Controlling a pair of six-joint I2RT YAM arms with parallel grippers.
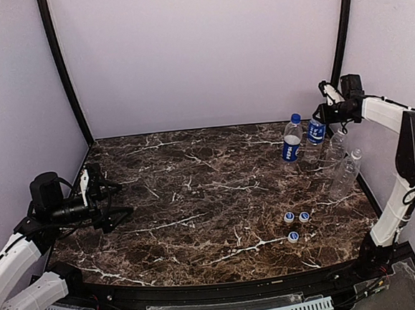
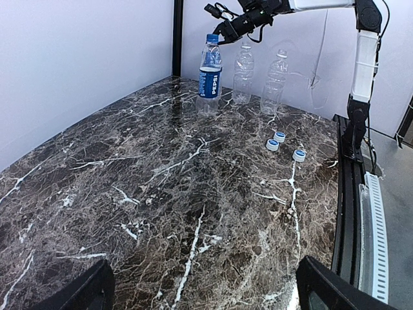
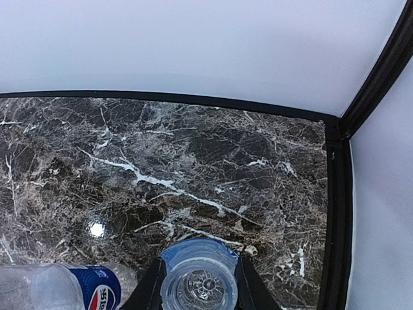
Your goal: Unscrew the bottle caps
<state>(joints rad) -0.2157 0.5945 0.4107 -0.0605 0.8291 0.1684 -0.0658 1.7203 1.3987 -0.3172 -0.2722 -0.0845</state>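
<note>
Gripping seen: labelled bottle clamped by right gripper; left gripper spread wide; three caps laid on table.

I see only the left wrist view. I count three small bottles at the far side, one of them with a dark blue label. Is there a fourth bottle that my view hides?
Observer: Yes. The top view shows a second small clear plastic bottle with a dark blue label. It stands just right of the other labelled bottle, the one with the blue screw cap, which hides it from you.
Operator: Does it carry a cap?
Observer: It seems not. The right wrist view looks down on its round open mouth, close between the fingers of the right gripper. Whether they press it, I cannot tell.
</note>
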